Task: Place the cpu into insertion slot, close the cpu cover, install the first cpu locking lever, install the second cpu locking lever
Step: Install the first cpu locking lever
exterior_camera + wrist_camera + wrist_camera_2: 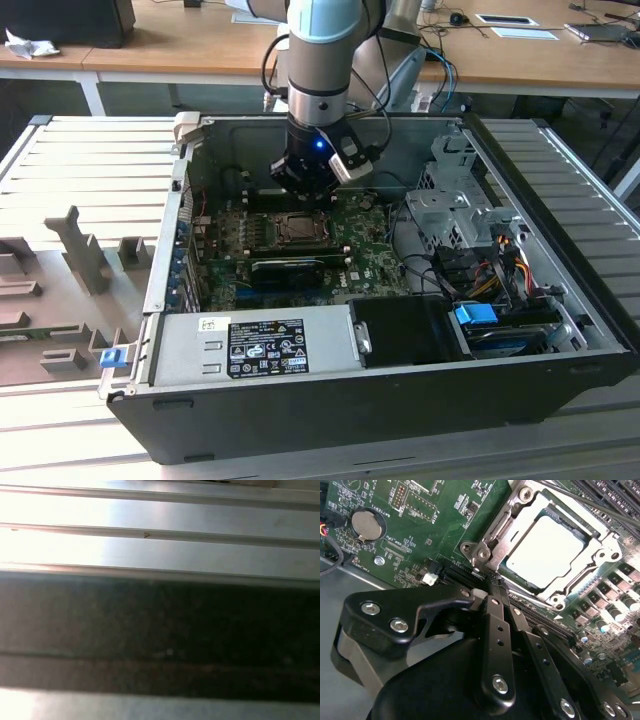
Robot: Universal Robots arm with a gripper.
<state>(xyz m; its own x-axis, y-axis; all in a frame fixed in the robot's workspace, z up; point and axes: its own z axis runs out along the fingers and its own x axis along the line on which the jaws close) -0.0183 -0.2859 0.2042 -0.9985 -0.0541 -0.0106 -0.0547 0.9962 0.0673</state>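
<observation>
The cpu (545, 547), a pale silvery square, lies in the insertion slot (485, 550) on the green board (420, 530). The cpu cover (600, 540), a silvery frame plate, lies flat around it. A thin metal rod (580, 500) runs along one side of the socket. My gripper (493, 584) has its black fingers pressed together, the tips at a corner of the socket; I cannot tell whether they touch it. In the exterior view the gripper (300, 192) hangs just above the back edge of the insertion slot (297, 229), inside the open computer case.
A long black card (290, 268) lies in front of the socket. The power supply (255, 345) fills the case front, with drive cages (455, 205) and cables (490, 270) on the exterior view's right. A coin battery (366, 525) sits on the board. Grey fixtures (85, 250) stand outside the case.
</observation>
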